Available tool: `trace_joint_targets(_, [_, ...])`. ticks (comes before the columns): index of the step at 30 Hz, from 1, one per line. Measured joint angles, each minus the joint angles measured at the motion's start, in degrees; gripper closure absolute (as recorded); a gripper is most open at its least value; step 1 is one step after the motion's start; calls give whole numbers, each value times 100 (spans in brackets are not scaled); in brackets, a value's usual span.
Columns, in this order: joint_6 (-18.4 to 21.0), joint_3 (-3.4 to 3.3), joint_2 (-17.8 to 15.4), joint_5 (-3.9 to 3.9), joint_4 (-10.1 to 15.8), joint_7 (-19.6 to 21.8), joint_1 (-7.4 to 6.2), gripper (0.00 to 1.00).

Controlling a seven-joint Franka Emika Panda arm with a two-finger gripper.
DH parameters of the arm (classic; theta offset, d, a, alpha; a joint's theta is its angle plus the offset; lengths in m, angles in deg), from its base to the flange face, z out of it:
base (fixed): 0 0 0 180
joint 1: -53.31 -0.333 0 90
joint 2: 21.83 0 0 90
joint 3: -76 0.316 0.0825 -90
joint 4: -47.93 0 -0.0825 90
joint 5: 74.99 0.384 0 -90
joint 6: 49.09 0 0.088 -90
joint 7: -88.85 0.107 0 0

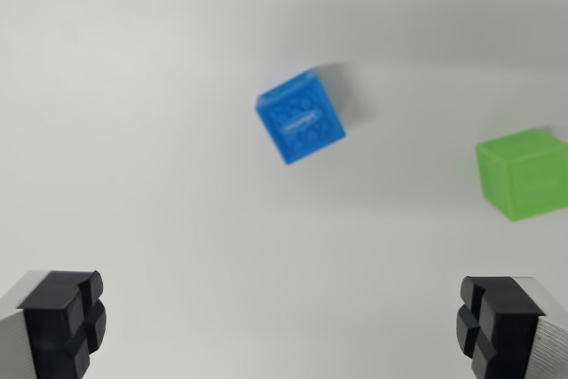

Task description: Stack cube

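While the blue cube (301, 117) sits tilted at centre, well apart from the green cube (524, 175) at the wrist view's right, our gripper (280, 326) hangs spread and empty; we risk closing across its corners unless we rotate.

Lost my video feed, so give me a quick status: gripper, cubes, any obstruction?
Gripper open, empty, above the table. Blue cube ahead near centre; green cube apart at the wrist view's right. Not stacked. Nothing in the way.
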Motion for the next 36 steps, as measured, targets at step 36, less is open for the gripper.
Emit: trace_joint_targets(36, [-494,-4,157,2,318,-468,35,0])
